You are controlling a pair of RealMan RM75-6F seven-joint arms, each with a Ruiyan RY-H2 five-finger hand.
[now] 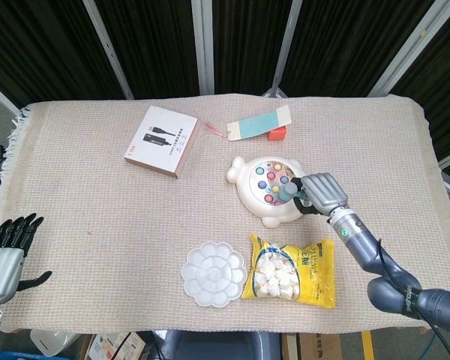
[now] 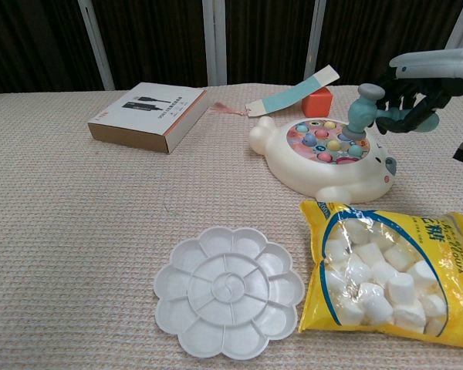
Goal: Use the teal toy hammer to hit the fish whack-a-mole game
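The white fish whack-a-mole game (image 1: 272, 187) (image 2: 324, 159) with coloured pegs lies right of the table's middle. My right hand (image 1: 324, 194) (image 2: 418, 80) grips the teal toy hammer (image 1: 288, 193) (image 2: 363, 109) and holds it over the game's right side. The hammer head hangs just above the pegs in the chest view. My left hand (image 1: 6, 255) hovers at the table's near left corner, fingers apart and holding nothing.
A yellow marshmallow bag (image 1: 291, 270) (image 2: 390, 269) lies just in front of the game. A white flower palette (image 1: 214, 273) (image 2: 228, 290) sits to its left. A white box (image 1: 161, 140) (image 2: 149, 116), a teal card (image 1: 258, 122) and a red block (image 1: 277, 135) lie farther back.
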